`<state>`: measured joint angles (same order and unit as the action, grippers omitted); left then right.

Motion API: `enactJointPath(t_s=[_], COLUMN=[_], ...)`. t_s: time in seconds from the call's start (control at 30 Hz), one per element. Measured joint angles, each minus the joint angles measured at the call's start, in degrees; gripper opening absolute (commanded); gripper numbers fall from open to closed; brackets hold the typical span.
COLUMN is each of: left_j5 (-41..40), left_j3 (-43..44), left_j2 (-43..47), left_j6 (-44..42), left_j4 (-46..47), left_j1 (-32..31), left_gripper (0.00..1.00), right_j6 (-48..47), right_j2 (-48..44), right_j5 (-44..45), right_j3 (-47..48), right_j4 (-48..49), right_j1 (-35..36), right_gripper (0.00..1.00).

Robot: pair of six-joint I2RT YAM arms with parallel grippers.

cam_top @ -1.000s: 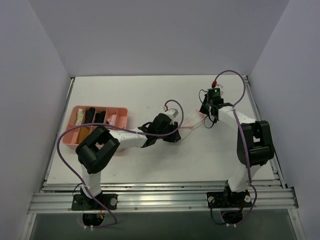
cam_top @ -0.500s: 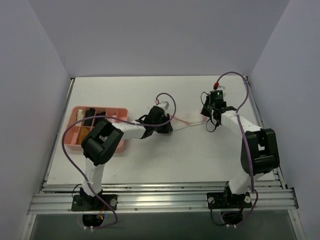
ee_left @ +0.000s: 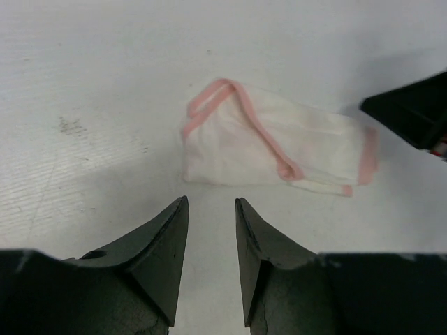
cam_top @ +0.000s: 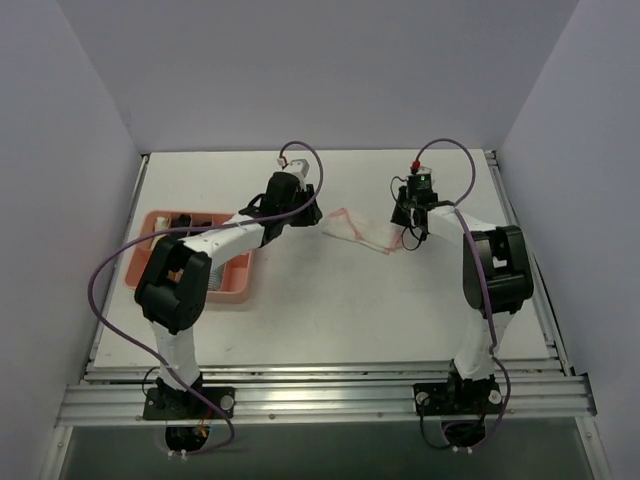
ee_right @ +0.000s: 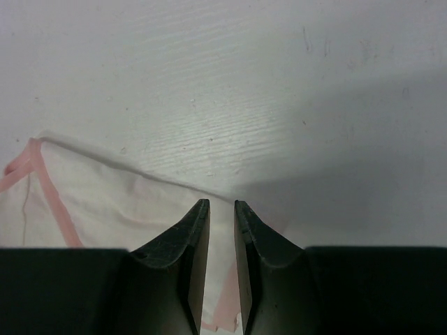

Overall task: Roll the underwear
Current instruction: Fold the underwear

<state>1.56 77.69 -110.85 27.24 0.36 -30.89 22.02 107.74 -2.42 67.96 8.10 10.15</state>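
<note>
Noted a pale tabletop [cam_top: 330,310] stretching under both hands. Found a pink tray [cam_top: 240,293] behind the left hand [ee_left: 211,202], half hidden by that arm, with something dark in a far compartment.

Found the underwear [ee_left: 272,150] lying flat on the tabletop between the two hands: white, folded into a rough oblong, pink trim looping across it and edging its far end. Placed it just ahead of the left hand's tips, apart from them.

Saw the left hand released, fingers [ee_left: 171,230] spread over bare tabletop, nothing between.

Saw the right hand [ee_right: 221,204] poised over the garment's other end, fingers [ee_right: 195,230] parted by a narrow slit with cloth and trim visible through it, nothing pinched. Could not tell whether its tips touched the cloth.
</note>
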Motion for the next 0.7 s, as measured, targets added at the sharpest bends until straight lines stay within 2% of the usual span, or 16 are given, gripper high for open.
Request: enactJointPath(t_s=[0.17,0.33,0.53,0.7], left_j5=[1.8,3.2,3.2,3.2], left_j3=[-5.8,-10.5,-13.7,-15.7], left_j2=[8.5,11.9,12.0,13.4], left_j6=[-0.3,0.0,0.1,0.4], left_j4=[0.8,0.9,-0.1,-2.7], left_j1=[-2.0,-2.0,-1.7,-0.8], left_gripper=[0.43,0.43,0.43,0.43], right_j6=[-1.0,-1.1,0.7,5.4], right_j2=[6.1,6.8,1.6,-5.1], right_j5=[0.0,0.3,2.9,5.5], right_j3=[3.1,2.4,-5.3,-14.3], right_j4=[0.2,1.3,3.7,5.0], right_j1=[-0.1,0.3,3.7,11.1], right_gripper=[0.18,0.17,0.17,0.18])
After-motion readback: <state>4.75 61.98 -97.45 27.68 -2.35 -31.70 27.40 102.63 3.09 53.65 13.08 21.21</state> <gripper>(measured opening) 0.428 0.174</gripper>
